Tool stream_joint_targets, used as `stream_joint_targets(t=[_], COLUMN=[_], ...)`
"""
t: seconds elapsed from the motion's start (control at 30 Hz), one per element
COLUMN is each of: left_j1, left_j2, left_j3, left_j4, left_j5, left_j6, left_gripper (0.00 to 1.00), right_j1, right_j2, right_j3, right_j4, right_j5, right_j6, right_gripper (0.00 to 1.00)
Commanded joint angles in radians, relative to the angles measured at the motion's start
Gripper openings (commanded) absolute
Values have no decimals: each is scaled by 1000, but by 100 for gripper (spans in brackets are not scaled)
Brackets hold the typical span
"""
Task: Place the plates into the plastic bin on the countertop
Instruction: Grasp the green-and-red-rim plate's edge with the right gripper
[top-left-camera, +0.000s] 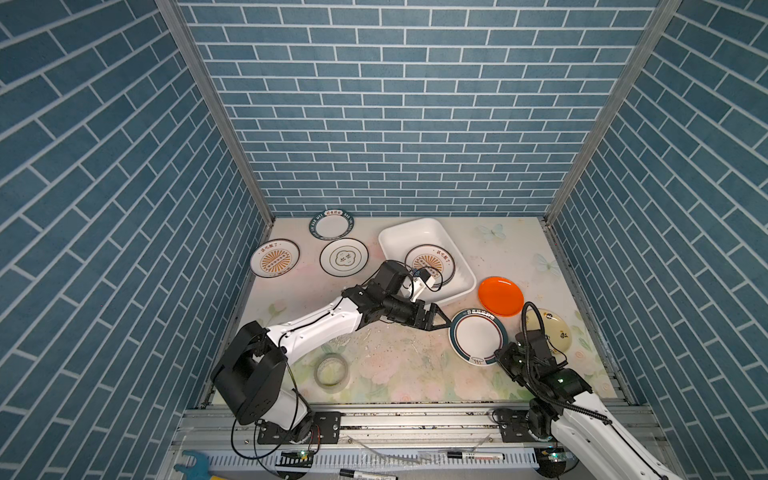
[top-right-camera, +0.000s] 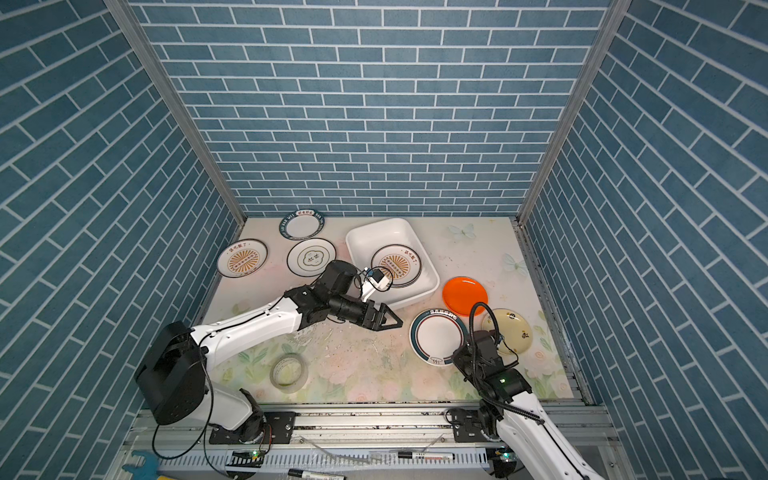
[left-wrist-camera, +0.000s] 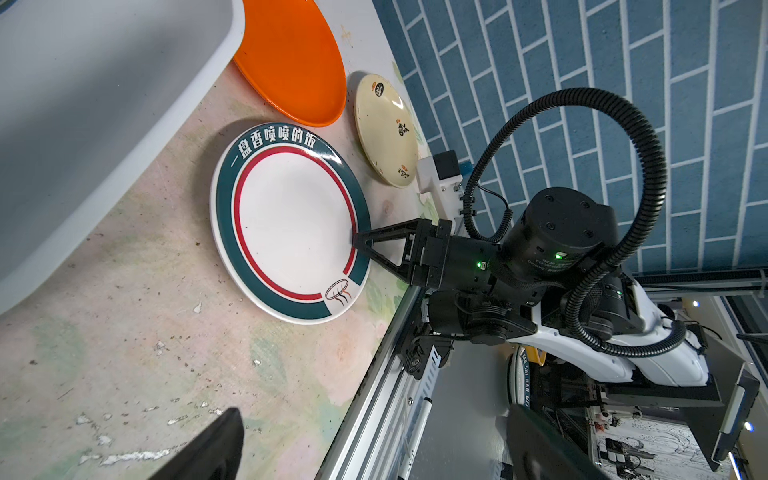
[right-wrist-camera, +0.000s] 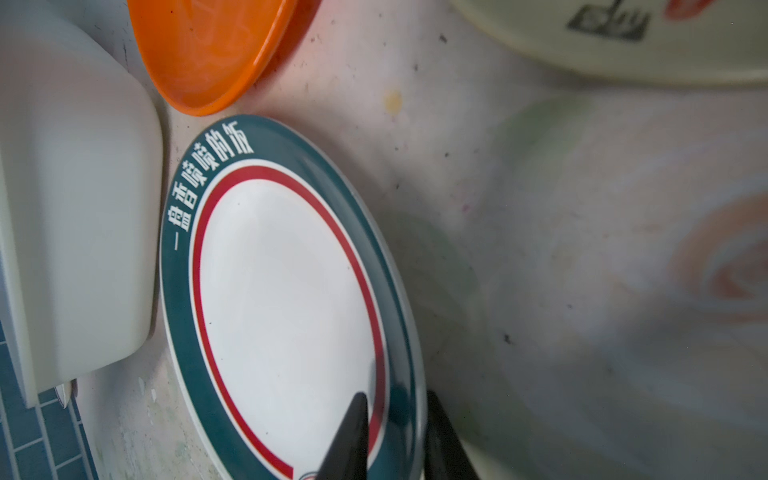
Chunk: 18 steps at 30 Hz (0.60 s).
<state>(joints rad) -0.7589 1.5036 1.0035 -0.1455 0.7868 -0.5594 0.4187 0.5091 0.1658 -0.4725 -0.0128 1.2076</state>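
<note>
A: Obs. The right end effector (left-wrist-camera: 356, 245) is drawn in on the near rim of the green-rimmed plate (top-left-camera: 476, 336). In the right wrist view one of its fingers (right-wrist-camera: 349, 436) lies over the inside of the rim and its mate lies outside, with the rim between them. The plate looks flat on the bench (top-left-camera: 395, 361), not yet raised.

B: Position relative to the target?

A: It sits just beside the near corner of the plastic bin (top-left-camera: 411, 235). The orange plate (top-left-camera: 500, 296) is just beside its far edge; I cannot tell whether they touch. The pale yellow plate (top-left-camera: 552, 328) is near, partly hidden by the right arm. One sunburst plate (top-left-camera: 430, 264) lies in the bin.

B: Left side?

A: The left end effector (top-left-camera: 442, 318) gapes wide and holds nothing. It hovers between the bin's near wall and the green-rimmed plate.

B: Notes for the lift?

A: Judgement only. The bite is shallow and on a glossy, sloping rim, so slipping is the main risk.
- Tip the near edge up slowly and confirm the plate hangs firm before travelling.
- Draw it away from the orange plate rather than across it.
- Clear the bin wall fully.
- The left arm crowds that route and would do well to back off.
- Release low, onto the sunburst plate or the bare floor of the bin.
</note>
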Motion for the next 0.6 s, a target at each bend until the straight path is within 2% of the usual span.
stream_joint_targets(t=[0.0,0.33,0.57], left_j1=[-7,-7,-7], left_j2=[2,1,-5], left_j3=[-2,0,-2], left_j4=[11,9,3], left_j5=[10,6,-6], left_j6=[1,4,8], left_gripper=[100,99,100], right_j1=[-4,-4,-5], right_j2=[-34,-89,-146], right_j3=[4,62,150], right_j4=[-59,-134,-224], right_j5=[26,56,92], right_j6=[38,41,39], right_gripper=[18,2,0])
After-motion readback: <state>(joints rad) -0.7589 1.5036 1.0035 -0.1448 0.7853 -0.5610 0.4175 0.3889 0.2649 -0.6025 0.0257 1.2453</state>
